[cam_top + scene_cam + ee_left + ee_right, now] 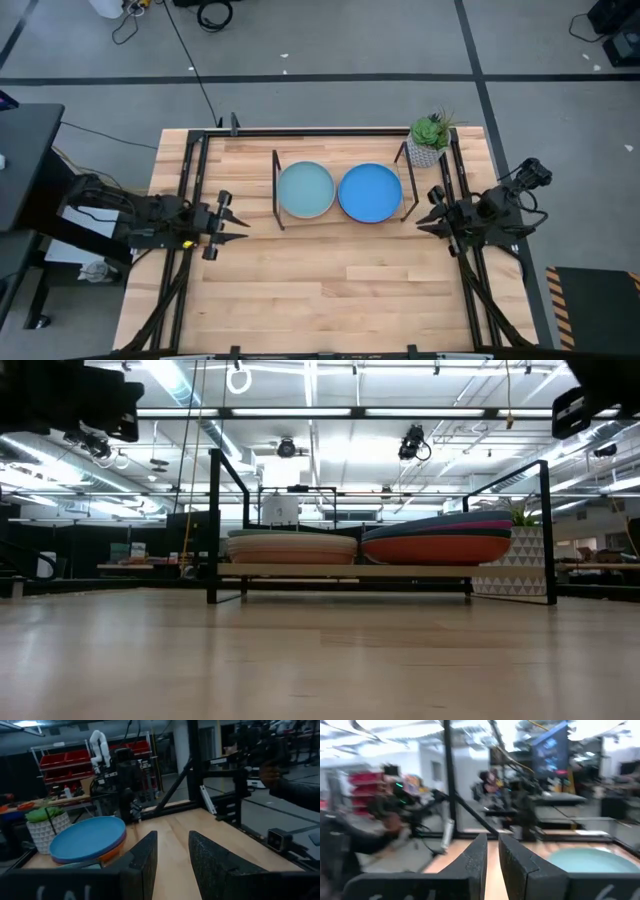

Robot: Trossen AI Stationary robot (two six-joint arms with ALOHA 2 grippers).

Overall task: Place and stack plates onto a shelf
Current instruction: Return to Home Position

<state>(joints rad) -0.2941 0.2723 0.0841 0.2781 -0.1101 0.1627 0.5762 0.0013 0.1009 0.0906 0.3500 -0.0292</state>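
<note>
Two stacks (436,545) on shelf (345,571), light teal plate (305,189) and bright blue plate (370,192) topmost, left hand (240,228) and right hand (430,212) apart

Pale wooden plank desk (330,290), smooth with a satin sheen; low light-wood shelf (340,571) with thin black wire frames; round bright blue plate (370,192), smooth-surfaced; left hand (172,840) with rough, grainy dark pads (215,862).
</note>
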